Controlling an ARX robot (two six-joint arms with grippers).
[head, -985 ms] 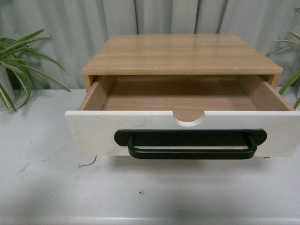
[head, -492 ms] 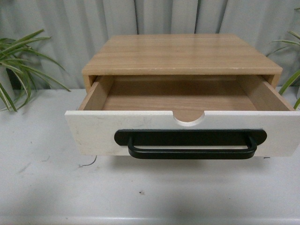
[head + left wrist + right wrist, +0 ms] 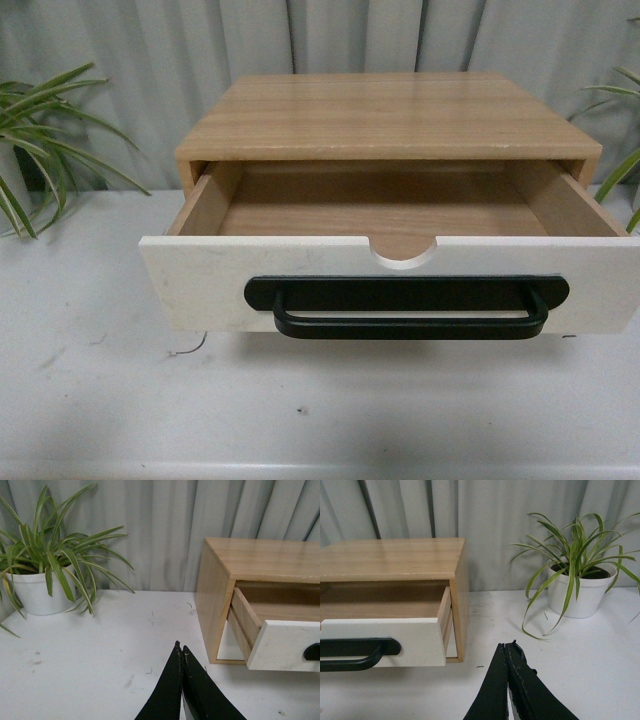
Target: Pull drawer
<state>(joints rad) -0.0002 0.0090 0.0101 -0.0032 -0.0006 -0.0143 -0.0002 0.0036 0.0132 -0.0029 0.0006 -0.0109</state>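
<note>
— White front, light wood behind it: where did the drawer stand?

— It was pulled well out of the wooden cabinet, toward the camera, with its bare wooden floor in plain sight. The black bar handle ran along the front, below the semicircular notch in the top edge. The cabinet sat on the white table, before a grey curtain.

— And the arms?

— Neither showed in the front view. The left gripper hung over the table beside the cabinet's left side, its black fingers pressed together with nothing between them. The right gripper was likewise clenched on nothing, near the cabinet's right side. Neither touched the drawer.

— Anything else about?

— A potted plant in a white pot stood left of the cabinet, and a second plant stood to the right.
</note>
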